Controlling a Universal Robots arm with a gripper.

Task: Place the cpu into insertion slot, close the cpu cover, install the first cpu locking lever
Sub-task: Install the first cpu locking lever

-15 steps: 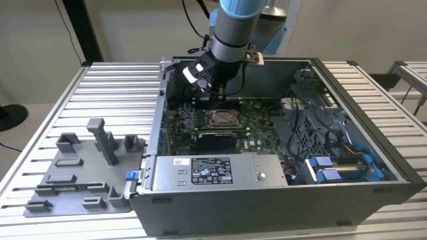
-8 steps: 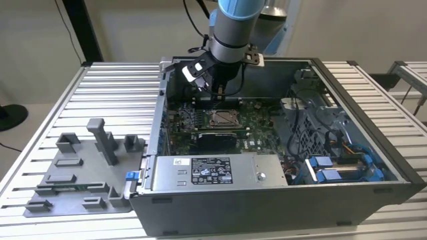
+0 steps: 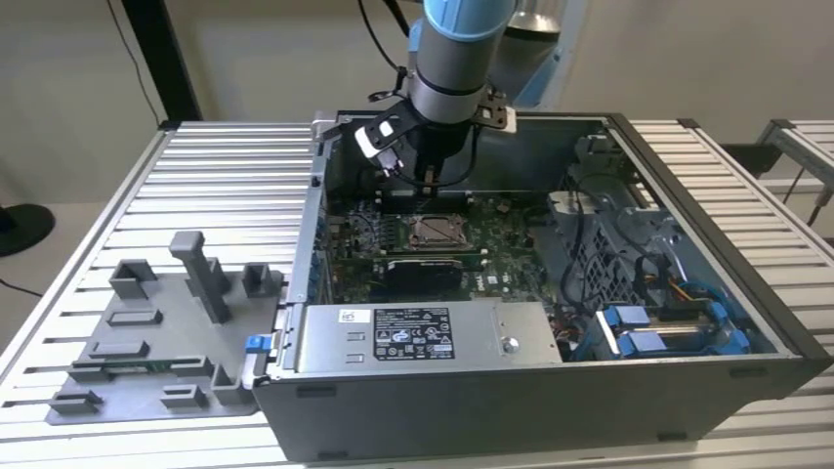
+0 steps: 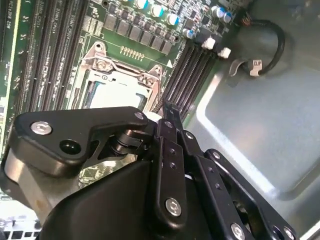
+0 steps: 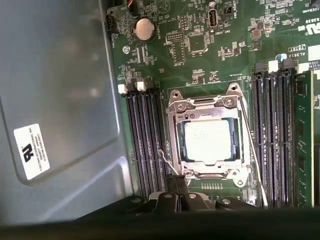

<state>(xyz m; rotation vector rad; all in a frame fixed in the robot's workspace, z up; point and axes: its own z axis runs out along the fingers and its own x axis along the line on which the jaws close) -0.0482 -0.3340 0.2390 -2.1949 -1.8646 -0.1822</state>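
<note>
I see the cpu (image 5: pixel 207 141) seated in the insertion slot (image 3: pixel 433 231) under the lowered cpu cover (image 5: pixel 205 103), jaws pressed together gripping nothing, just beside the unlatched-looking locking lever (image 5: pixel 167 162); risk: tips slip off that springy wire and scrape the green board (image 5: pixel 200 60).

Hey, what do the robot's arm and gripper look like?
The arm is silver-grey with a light blue joint cover and a black wrist, with black cables beside it. The gripper is black, built of jointed link bars with silver screws.
</note>
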